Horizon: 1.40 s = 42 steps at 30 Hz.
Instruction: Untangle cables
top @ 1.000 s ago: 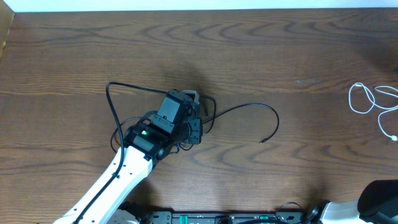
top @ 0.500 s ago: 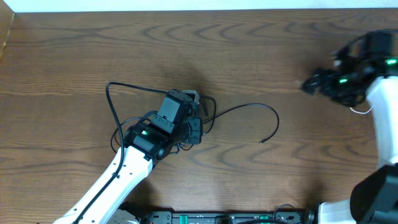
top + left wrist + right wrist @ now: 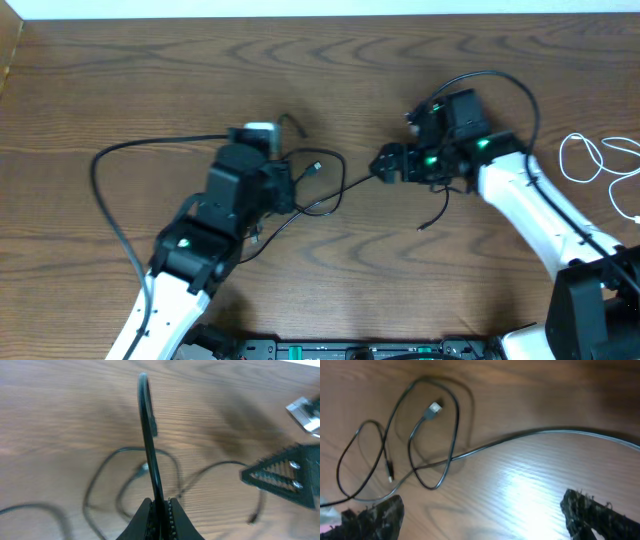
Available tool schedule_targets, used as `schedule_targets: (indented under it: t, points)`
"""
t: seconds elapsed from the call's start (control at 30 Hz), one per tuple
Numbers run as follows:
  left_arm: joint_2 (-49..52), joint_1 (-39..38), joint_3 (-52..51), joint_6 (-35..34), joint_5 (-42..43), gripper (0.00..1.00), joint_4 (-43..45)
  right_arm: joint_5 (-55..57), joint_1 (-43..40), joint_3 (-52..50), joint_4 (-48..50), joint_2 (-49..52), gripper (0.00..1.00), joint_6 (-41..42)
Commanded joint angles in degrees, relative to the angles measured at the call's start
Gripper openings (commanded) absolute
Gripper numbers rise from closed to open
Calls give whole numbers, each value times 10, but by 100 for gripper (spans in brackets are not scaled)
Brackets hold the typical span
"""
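Left tool (image 3: 159, 506) clamps black cable (image 3: 150, 455) as anchor; right tool (image 3: 480, 502), at the tangle's 3 o'clock, gapes over another black cable's free run, likely to grip

White cable (image 3: 563, 158) partly beyond the overhead view's right edge; black cables (image 3: 357, 180) partly under the left arm (image 3: 200, 235).

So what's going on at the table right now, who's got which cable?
The left gripper is shut on one black cable, pinching one strand. The right gripper is open above a second black cable's long run, holding nothing. The white cable lies looped at the right edge, apart from both. The black cables' loops are not yet straightened.
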Motion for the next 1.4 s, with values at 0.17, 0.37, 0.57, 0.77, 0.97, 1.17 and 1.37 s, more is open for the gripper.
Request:
schedule_targets:
  t: [0.17, 0.37, 0.57, 0.77, 0.97, 1.17, 1.37]
  points:
    - [-19, 96, 10, 0, -63, 8, -84, 96, 115, -45, 96, -3, 96, 110]
    - [-15, 96, 9, 0, 18, 8, -90, 117, 184, -45, 154, 17, 89, 125]
    - [2, 96, 9, 0, 54, 8, -95, 117, 221, -45, 191, 59, 83, 158]
    - [12, 96, 9, 0, 145, 8, -36, 136, 205, -43, 176, 63, 82, 133]
    - [17, 93, 9, -60, 212, 7, 125, 118, 143, -43, 118, 44, 83, 108]
    - [54, 55, 9, -133, 268, 8, 220, 100, 95, -43, 78, 38, 85, 50]
    - [115, -6, 9, -136, 276, 8, 285, 80, 58, -43, 66, 37, 87, 5]
